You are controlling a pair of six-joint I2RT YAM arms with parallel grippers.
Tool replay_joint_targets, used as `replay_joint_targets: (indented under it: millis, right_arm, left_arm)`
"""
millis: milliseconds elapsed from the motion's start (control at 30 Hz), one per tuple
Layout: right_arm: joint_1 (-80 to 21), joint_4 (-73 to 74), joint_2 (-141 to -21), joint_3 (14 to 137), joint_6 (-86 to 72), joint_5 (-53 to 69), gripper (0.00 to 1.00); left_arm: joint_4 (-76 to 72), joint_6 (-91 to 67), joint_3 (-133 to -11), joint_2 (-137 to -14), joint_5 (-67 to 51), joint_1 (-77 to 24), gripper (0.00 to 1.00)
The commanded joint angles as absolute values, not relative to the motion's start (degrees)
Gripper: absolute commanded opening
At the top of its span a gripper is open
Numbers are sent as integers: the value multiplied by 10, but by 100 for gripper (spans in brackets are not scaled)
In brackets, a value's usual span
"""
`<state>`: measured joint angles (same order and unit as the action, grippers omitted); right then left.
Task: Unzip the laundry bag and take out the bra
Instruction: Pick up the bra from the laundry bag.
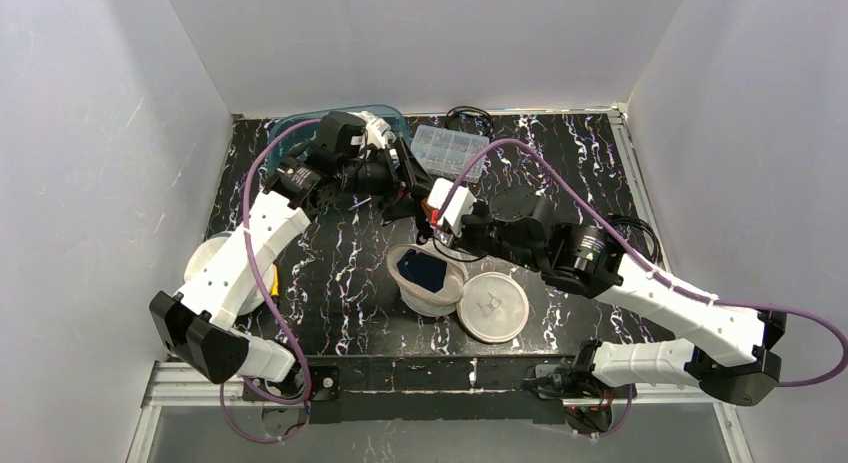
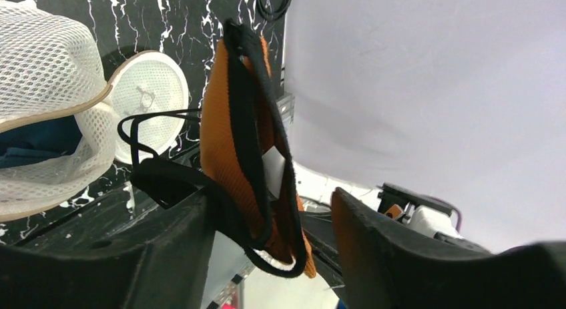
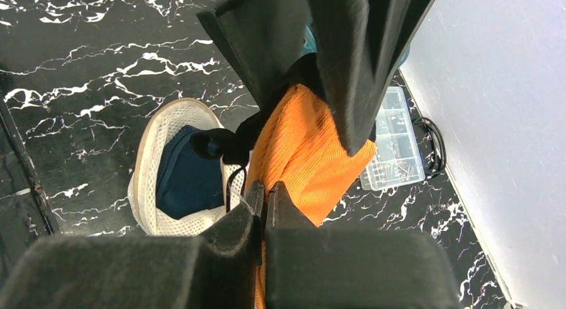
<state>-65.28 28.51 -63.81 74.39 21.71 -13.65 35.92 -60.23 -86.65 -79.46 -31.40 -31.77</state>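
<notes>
The orange bra (image 2: 233, 135) with black trim hangs in the air above the table, its black strap looping out to the left. My right gripper (image 3: 265, 187) is shut on its edge (image 3: 314, 149). My left gripper (image 2: 271, 195) is open, its jaws on either side of the bra's lower end; the left finger touches the black trim and the right finger stands apart. From above, both grippers (image 1: 405, 183) (image 1: 432, 218) meet at mid-table. Below them the white mesh laundry bag (image 1: 445, 298) stands open with a dark blue garment inside, its round mesh lid (image 1: 490, 305) beside it.
A clear plastic parts box (image 1: 450, 148) lies at the back centre, with a black cable (image 1: 470, 113) behind it. A teal container (image 1: 300, 123) sits at the back left. A white plate (image 1: 205, 258) lies by the left arm. White walls enclose the table.
</notes>
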Motion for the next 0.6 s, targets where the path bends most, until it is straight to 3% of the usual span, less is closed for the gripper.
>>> replay_joint_targets:
  millis: [0,300,367,433,500,533,567]
  right_arm:
    - [-662,259,-642,769,234,-153,1]
    - [-668,259,-641,768,227,-159,1]
    - [-669,261,-639,771,214,-153,3]
    - [-669,266,-635,779,193,-139,51]
    - [-669,267,-629,789,163,-122,76]
    - [-669,265,-626,795,145,-113,95]
    - [-669,261,-622,799,127,-106,98]
  left_arm:
    - [338,-601,-852,-803,-356,-328,52]
    - [319,-600,-825,-796,-359,-329,4]
    - [312,-600,-819,-791,-352,-329,0]
    - [310,-598,-817,-783,-340,-327,0]
    - [305,-596,-817,-776,-331,-321,0]
    - [302,-594,-815,-772,-329,-316,0]
    - [300,-592,-816,-769,-327,-309,0]
